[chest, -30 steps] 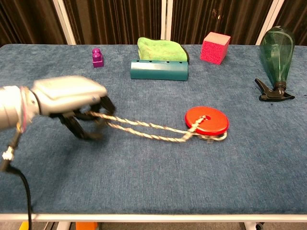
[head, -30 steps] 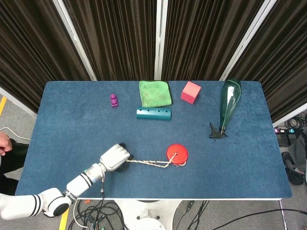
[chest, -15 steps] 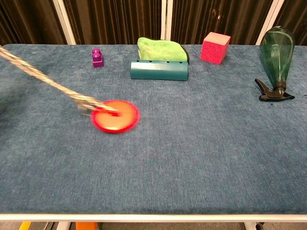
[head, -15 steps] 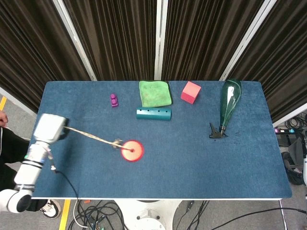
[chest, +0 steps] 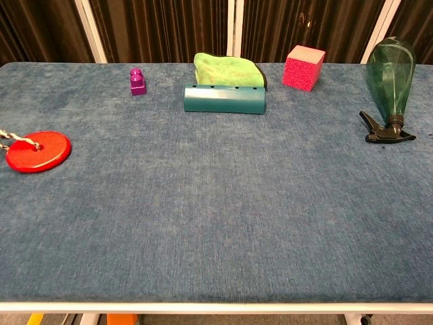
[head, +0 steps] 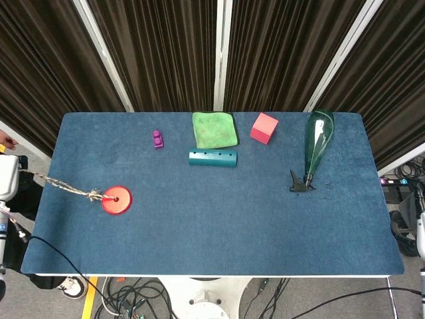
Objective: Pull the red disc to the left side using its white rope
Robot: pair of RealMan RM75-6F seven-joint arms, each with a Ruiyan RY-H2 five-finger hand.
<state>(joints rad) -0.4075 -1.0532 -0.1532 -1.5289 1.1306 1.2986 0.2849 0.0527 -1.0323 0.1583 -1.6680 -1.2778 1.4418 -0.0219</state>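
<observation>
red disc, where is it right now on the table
In the head view the red disc lies flat near the table's left edge, front-left of the purple block, its white rope running off the left edge.

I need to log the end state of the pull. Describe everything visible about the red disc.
The red disc is a flat, round, glossy piece, plastic by its look, with a small hole at its centre. It lies flat on the blue table, near the table's left edge and toward the front. The white rope, twisted and cream-flecked, is knotted through the hole and runs taut leftward off the table toward the left hand, barely in frame. Nothing else touches the disc.
</observation>
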